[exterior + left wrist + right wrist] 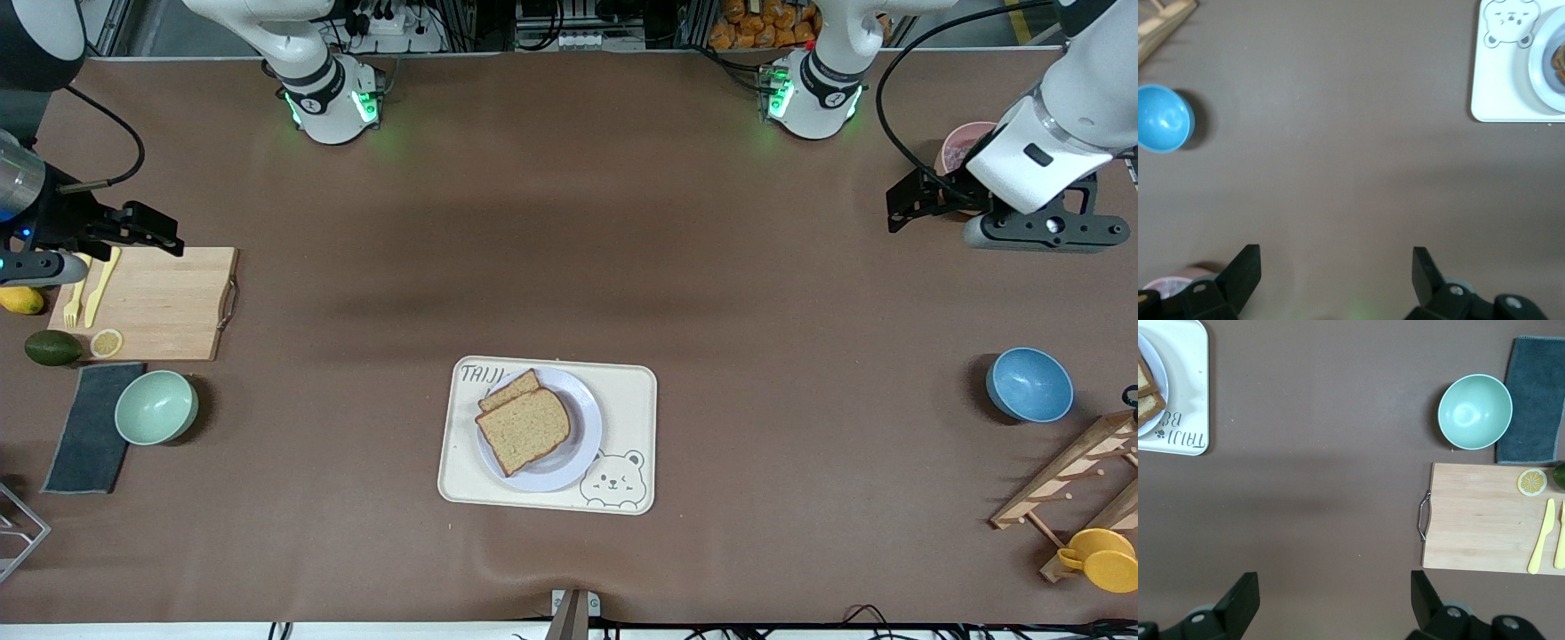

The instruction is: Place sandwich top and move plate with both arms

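lavender plate (582,444) with sandwich top (523,431) sits mid-counter, between both arms.
left tool (925,206) and right tool (142,229) hang released at either end, about equally distant.

High front camera; wrist cameras look down — all share tray (637,418).
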Robot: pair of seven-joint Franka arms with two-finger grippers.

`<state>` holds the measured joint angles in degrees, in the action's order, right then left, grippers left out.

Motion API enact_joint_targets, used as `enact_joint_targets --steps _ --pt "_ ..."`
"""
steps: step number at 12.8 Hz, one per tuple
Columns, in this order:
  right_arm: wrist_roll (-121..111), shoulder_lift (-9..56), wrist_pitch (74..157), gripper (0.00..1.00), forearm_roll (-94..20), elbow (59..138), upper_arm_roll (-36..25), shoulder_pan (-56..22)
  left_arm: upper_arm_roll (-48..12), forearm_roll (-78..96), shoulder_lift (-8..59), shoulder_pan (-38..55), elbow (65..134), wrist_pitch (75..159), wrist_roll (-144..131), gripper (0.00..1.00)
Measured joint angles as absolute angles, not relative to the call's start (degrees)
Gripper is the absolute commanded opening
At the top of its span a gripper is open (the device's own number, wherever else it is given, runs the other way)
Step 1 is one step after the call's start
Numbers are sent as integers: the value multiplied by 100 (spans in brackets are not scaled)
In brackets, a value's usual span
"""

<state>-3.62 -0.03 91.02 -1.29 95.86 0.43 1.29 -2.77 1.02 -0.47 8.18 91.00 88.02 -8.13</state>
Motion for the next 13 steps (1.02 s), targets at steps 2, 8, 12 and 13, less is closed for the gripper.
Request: enact_joint_targets --steps 2,8,12,13 --pt "-362 -3 9102 100 -130 9586 44 129 -261 102 -47 817 9071 8744 -985 100" --pt "-362 -3 9102 100 -181 9586 44 129 -258 82 -47 813 9037 8738 -1007 100" --pt "-362 3 9096 100 -188 9587 44 129 -258 82 -47 798 9013 8738 -985 100" --pt "-362 4 9096 100 -188 9587 44 129 -258 82 -47 797 9012 8738 -983 100"
